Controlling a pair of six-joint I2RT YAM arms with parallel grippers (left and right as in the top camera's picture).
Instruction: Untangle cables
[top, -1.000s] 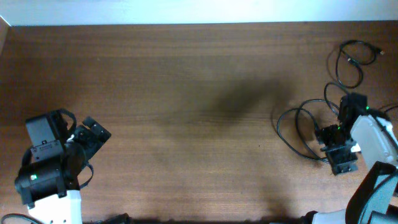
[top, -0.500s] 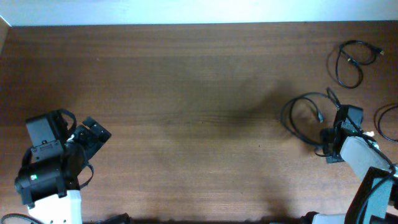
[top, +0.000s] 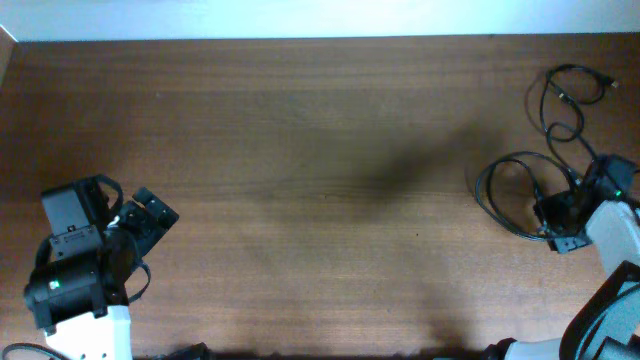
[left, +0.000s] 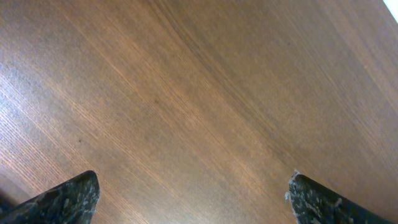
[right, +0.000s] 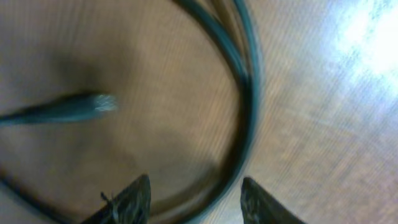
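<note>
A thin black cable (top: 479, 188) lies in a loose loop on the right of the wooden table, and its near side reaches my right gripper (top: 552, 210). In the right wrist view the picture is blurred. This cable (right: 246, 93) curves down through the gap between the two parted fingertips of my right gripper (right: 196, 186), which do not pinch it, and a plug end (right: 93, 102) lies to the left. A second cable (top: 531, 100) coils at the far right corner. My left gripper (top: 155, 212) rests at the near left, wide open (left: 191, 182) over bare wood.
The table's back edge meets a white wall (top: 300, 18). Thicker black wires (top: 100, 190) hang off the left arm's base. The right arm's white link (top: 612, 228) sits at the table's right edge.
My right gripper has moved right and slightly away from me, and the cable loop has slid right with it. The left arm has not moved.
</note>
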